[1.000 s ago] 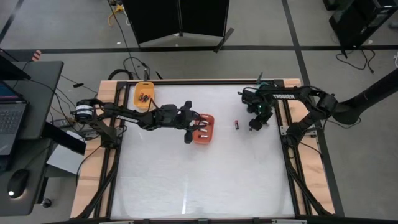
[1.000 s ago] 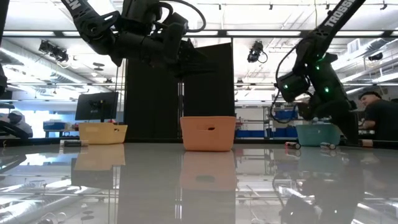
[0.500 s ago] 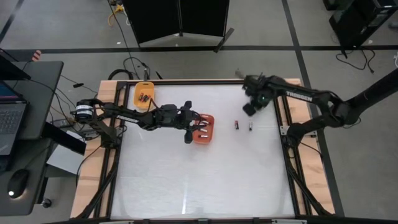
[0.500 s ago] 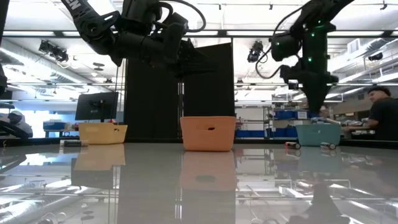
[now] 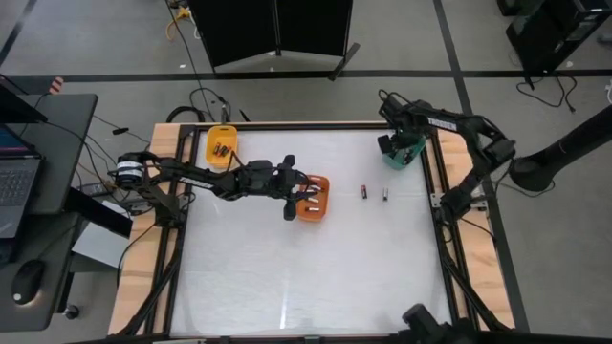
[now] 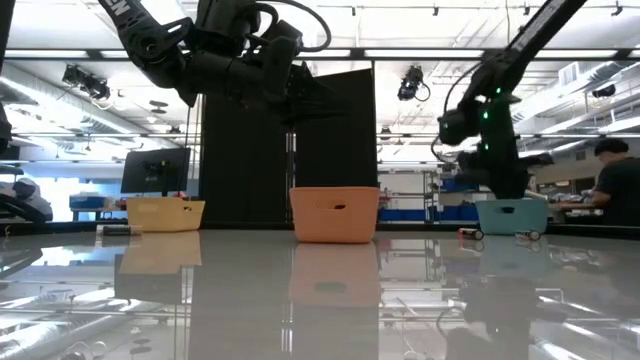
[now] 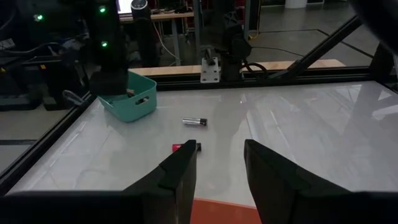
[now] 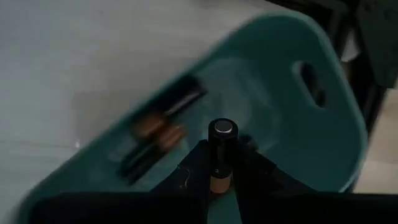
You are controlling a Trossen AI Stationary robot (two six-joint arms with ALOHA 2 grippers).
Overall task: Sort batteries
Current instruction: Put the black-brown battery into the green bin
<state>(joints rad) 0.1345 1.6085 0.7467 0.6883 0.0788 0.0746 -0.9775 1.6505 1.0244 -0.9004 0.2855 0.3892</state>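
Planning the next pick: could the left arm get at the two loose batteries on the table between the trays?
Probably yes: the left gripper hangs open over the red-orange tray, and the two batteries lie on bare table ahead of it, nothing between.

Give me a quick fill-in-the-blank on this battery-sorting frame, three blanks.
1. The right gripper holds a battery above the ____ tray.
2. ____ batteries lie loose on the table.
3. The left gripper hovers at the ____ tray.

Missing words: teal; three; red-orange
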